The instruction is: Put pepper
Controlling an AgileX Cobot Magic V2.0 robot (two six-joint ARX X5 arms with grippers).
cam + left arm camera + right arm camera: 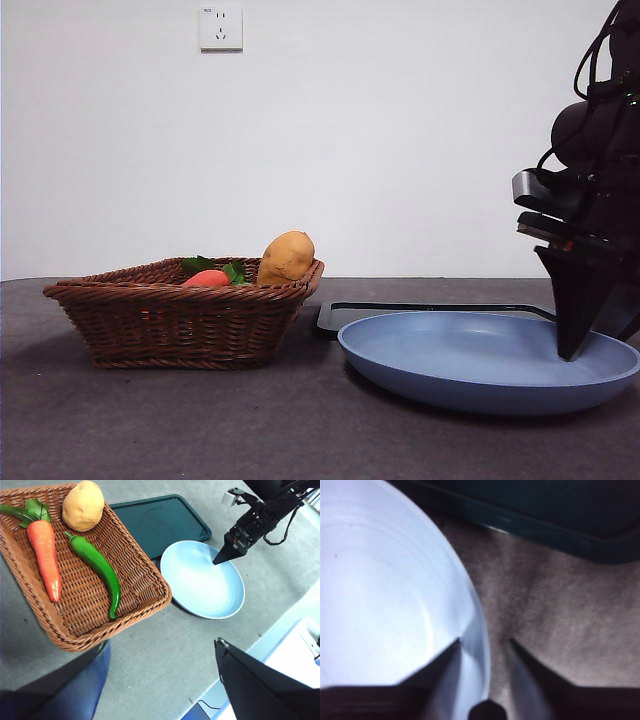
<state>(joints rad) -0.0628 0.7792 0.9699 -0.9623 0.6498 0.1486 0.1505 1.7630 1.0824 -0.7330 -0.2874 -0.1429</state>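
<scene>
Centrally, a grey table (165, 650) carries everything shown. Largest on it is a brown wicker basket (145, 597), used as the landmark below. Just beside the basket lies a dark green tray (160, 522), with a pale blue plate (205, 590) in front of that tray and near the basket's corner; plate and basket do not touch. Inside the basket, the carrot (44, 555), red-orange with green leaves, lies along one side; the pepper (97, 565), long, glossy and dark green, lies beside the carrot nearer the basket's middle, its thin tip pointing at the basket's near wall; the tan potato (83, 505) sits at the basket's far corner, close to the pepper's stem end. From the front, the pepper is hidden behind the basket's wall. Right gripper (485, 642): lowered to the plate's rim on the side away from the basket, jaws a narrow gap apart, one inside the rim and one outside, straddling it. Left gripper (160, 680): high above the table near the basket, jaws spread wide, nothing between them
</scene>
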